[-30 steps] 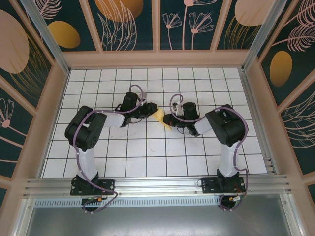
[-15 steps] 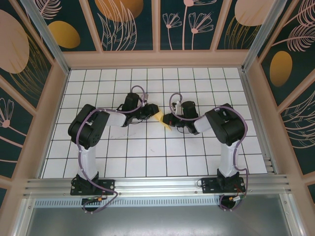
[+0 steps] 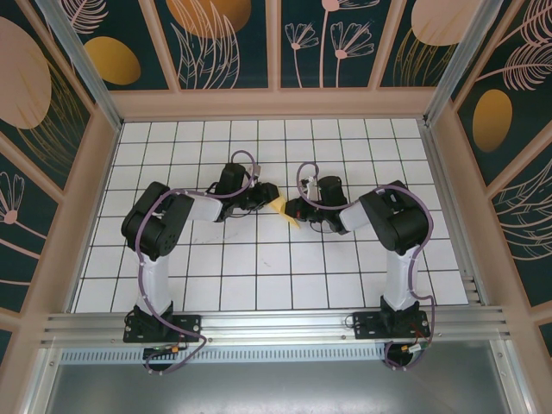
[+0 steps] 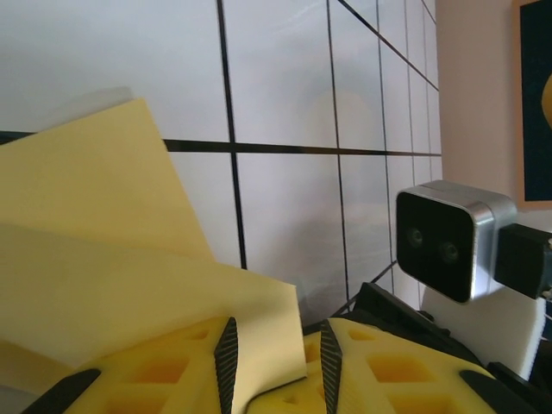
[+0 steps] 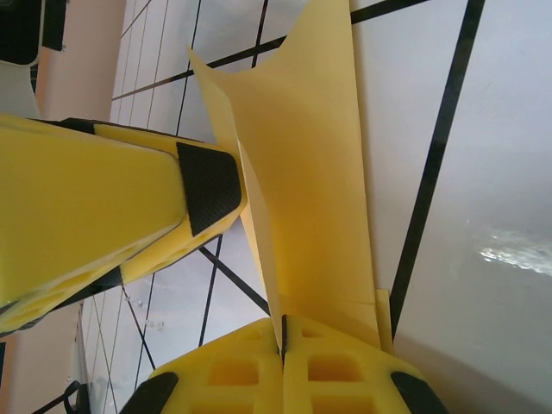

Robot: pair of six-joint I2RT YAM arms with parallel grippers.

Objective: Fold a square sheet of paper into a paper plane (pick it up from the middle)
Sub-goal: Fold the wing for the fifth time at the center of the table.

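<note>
Two arms meet over a folded yellow sheet at mid-table.
The right gripper [image 5: 283,341] has its jaws pressed together, pinching the lower edge of the pale-yellow sheet of paper [image 5: 302,172], which stands up in a V fold. The left gripper [image 4: 276,371] has its jaws partly apart with the paper between them; I cannot tell whether they grip it. Both arms bend their elbows outward and reach inward just above the white grid-tiled table [image 3: 259,267]. A silver wrist camera [image 4: 442,237] faces the left gripper.
</note>
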